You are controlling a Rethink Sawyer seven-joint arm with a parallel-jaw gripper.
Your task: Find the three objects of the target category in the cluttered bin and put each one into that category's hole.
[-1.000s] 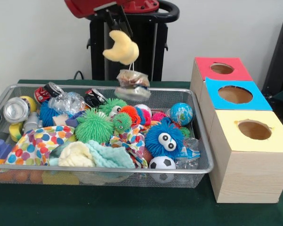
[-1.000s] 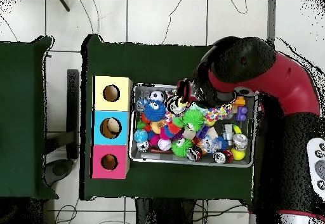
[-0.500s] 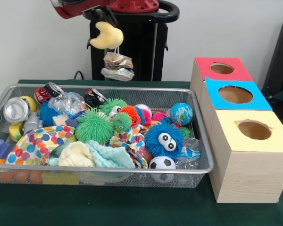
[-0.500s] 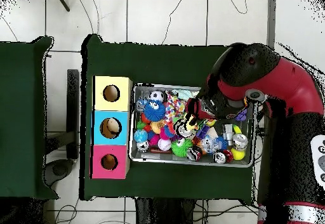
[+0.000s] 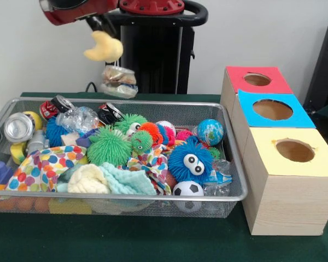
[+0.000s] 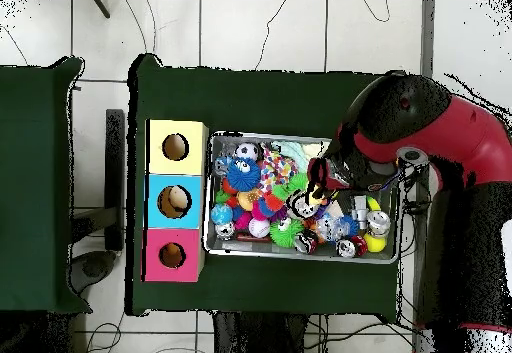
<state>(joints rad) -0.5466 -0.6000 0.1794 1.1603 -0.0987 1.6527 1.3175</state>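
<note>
Claw (image 5: 102, 28): pinching yellow plush (image 5: 103, 47), crumpled wrapper (image 5: 118, 82) dangling beneath, above the toy-crowded wire bin's (image 5: 233, 180) middle.

We see a shiny wire-mesh metal bin (image 5: 229, 164), matt pale wood-grain boxes (image 5: 284, 207) (coloured paper-like tops), green cloth table (image 5: 153, 240).

Yellow plush toy (image 5: 103, 47) with crumpled wrapper (image 5: 118, 82) dangling below, hanging from arm (image 5: 76, 9) above wire basket (image 5: 153, 199); end effector visible.
</note>
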